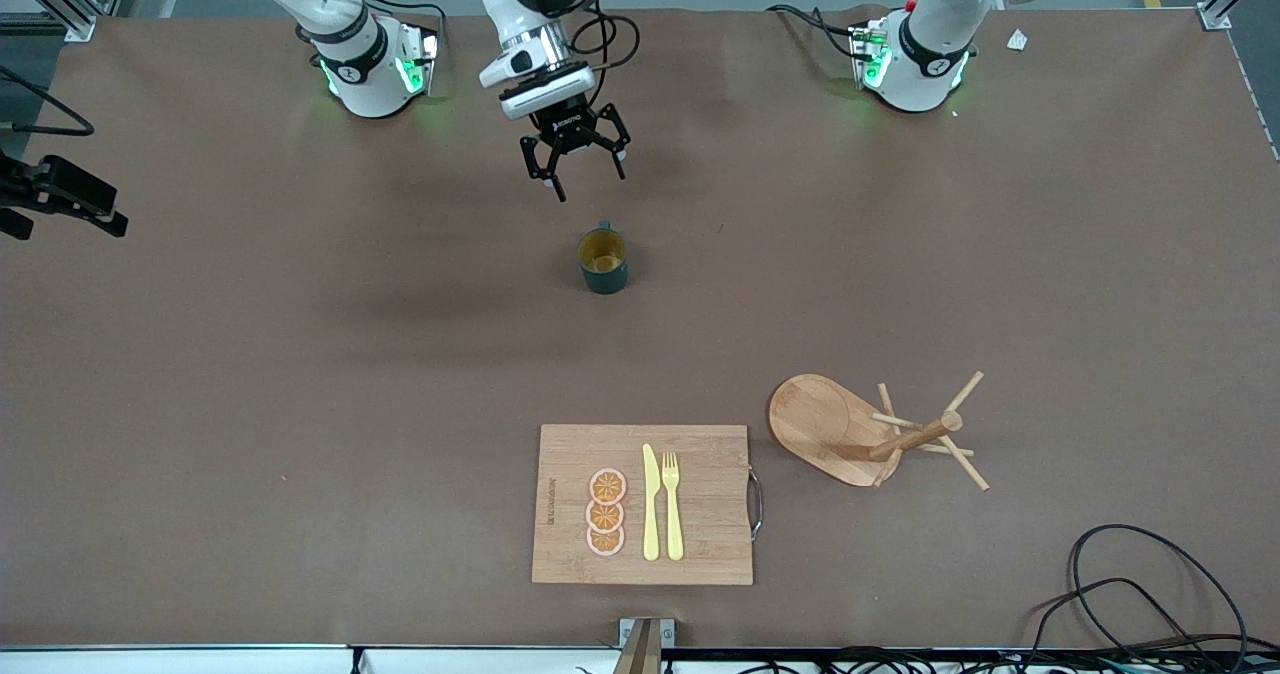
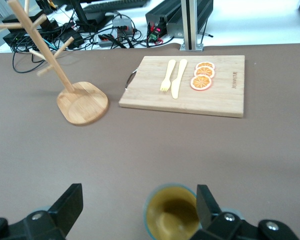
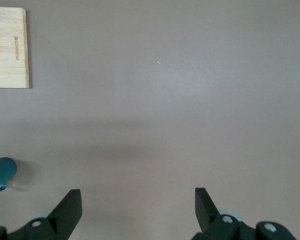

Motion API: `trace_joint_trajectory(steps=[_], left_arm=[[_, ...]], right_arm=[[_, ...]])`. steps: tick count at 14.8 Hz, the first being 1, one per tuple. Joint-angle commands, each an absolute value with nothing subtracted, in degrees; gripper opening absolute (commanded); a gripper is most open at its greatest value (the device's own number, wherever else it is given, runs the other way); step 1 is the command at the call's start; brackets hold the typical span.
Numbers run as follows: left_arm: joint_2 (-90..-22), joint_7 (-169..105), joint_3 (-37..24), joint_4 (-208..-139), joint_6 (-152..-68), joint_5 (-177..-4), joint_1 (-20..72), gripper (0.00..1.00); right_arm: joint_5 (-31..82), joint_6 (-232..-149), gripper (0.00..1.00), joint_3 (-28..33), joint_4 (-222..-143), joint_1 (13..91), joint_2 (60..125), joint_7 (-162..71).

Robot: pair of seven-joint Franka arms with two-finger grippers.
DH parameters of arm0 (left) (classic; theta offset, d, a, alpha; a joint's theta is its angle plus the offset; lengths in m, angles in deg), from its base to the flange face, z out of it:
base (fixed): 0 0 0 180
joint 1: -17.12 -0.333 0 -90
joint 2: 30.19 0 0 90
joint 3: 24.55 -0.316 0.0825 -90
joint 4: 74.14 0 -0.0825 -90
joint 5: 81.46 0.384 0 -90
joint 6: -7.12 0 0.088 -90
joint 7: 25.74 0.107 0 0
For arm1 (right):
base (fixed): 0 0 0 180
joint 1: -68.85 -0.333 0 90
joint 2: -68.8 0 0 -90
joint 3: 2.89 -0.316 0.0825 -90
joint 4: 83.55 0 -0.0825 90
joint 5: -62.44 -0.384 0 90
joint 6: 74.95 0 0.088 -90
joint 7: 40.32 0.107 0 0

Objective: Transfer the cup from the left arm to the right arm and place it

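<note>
Your left gripper hangs in the upper middle of the front frame, fingers spread wide, holding nothing. The cup stands upright on the table just below it in frame, mid-frame. Your right gripper waits over bare table, fingers apart, empty.

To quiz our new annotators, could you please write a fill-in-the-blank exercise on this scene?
1. The cup stands upright on the ___, in neither gripper.
2. The left gripper, above the table by the cup, has its fingers ___.
3. The cutting board carries a knife, a fork and ___ orange slices.
4. The right gripper hangs open over bare table; the mug tree stands toward the ___ arm's end.
Missing: table; open; three; left.
</note>
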State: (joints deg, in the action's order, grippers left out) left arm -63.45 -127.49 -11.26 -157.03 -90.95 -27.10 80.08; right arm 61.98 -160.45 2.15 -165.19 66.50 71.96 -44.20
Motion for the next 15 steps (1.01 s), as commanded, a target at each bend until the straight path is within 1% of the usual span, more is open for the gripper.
trace_joint_trajectory(steps=[1, 6, 11, 15], left_arm=[[-57.02, -115.00, -10.93, -158.60, -93.68, -34.41, 73.49, 1.00], [-52.17, -97.49, -10.93, -158.16, -95.53, -47.24, 62.67, 1.00], [-50.94, -86.68, -11.19, -154.91, -95.45, -60.52, 52.56, 1.00], [-47.17, -73.50, -9.96, -154.91, -95.10, -67.20, 41.15, 1.00]], right_arm=[[61.56, -160.38, 1.00, 1.50, -165.81, 66.74, 70.82, -44.63], [61.38, -160.29, 1.00, 1.42, -165.28, 66.56, 70.82, -44.37], [61.38, -160.29, 1.00, 1.50, -165.37, 66.56, 70.82, -44.20], [61.38, -159.07, 1.00, 1.42, -165.46, 65.42, 70.73, -43.93]])
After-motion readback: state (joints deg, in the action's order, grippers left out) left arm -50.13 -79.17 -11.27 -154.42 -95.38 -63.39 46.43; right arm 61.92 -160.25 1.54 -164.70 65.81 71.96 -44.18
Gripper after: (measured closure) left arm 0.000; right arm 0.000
